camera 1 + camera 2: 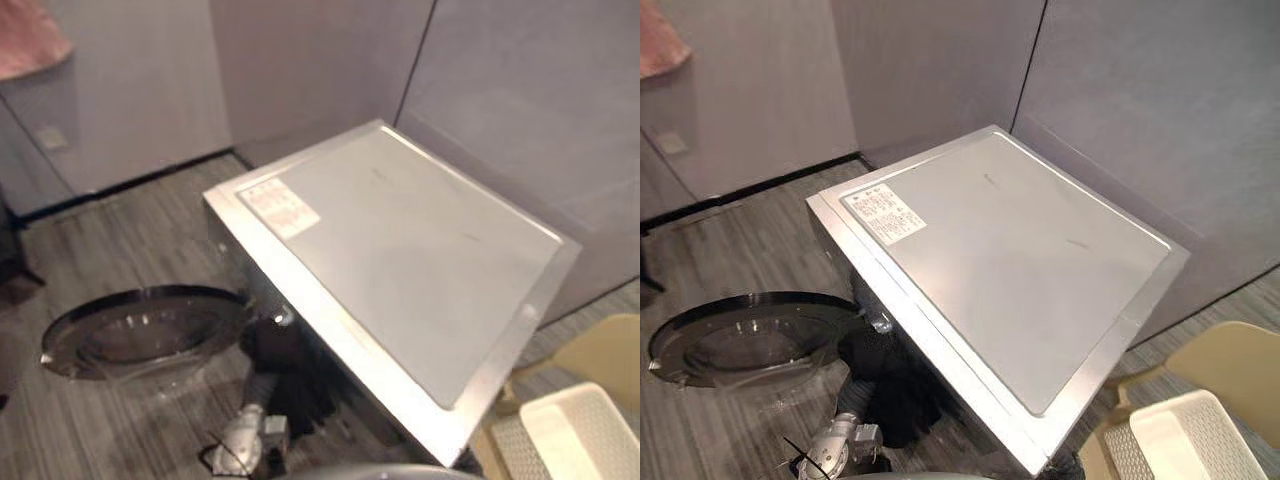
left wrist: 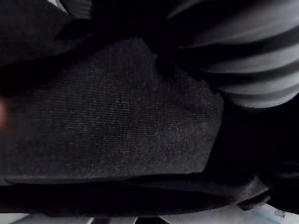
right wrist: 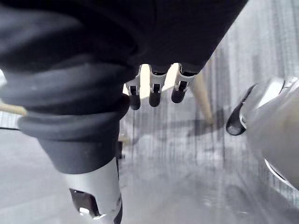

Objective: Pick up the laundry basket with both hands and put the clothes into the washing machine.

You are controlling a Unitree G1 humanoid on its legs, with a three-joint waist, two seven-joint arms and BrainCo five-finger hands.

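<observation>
The silver washing machine (image 1: 400, 260) stands in the middle, its round glass door (image 1: 140, 330) swung wide open to the left. My left arm comes up from below and my left hand (image 2: 243, 65) is pushed into the drum opening. A dark garment (image 2: 117, 121) lies right against it and hides the fingers. More dark cloth (image 1: 890, 390) hangs at the mouth of the drum. The white laundry basket (image 1: 575, 430) sits on a yellow chair (image 1: 605, 350) at the lower right. My right hand (image 3: 154, 91) hangs low over the floor, fingers relaxed and holding nothing.
Grey partition walls close in behind and to the right of the machine. A pink cloth (image 1: 30, 40) hangs at the upper left. The striped grey floor (image 1: 130, 230) runs left of the machine, and a wooden chair leg (image 3: 203, 98) stands near my right hand.
</observation>
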